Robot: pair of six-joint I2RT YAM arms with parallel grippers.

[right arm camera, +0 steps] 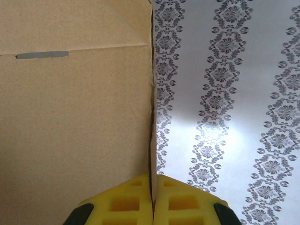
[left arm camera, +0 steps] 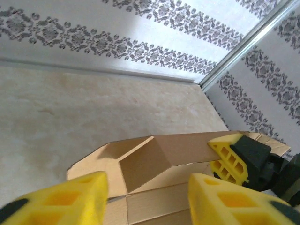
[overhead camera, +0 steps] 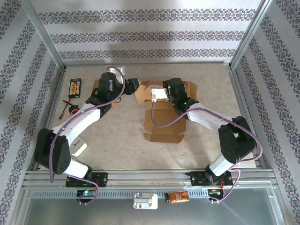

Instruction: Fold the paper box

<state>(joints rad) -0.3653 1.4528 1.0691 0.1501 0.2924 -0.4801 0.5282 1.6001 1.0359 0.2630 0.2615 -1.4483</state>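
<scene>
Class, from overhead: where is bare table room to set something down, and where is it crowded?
Free table: far right corner, between paper box and right rail; the near strip between box and front rail. Crowded: far middle, where left gripper and right gripper work at the box; left edge, with small gadgets.

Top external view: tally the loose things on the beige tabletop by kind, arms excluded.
cardboard box: 1
black-and-orange pack: 1
small wired gadget: 1
white object by the left arm: 1
Total: 4
</scene>
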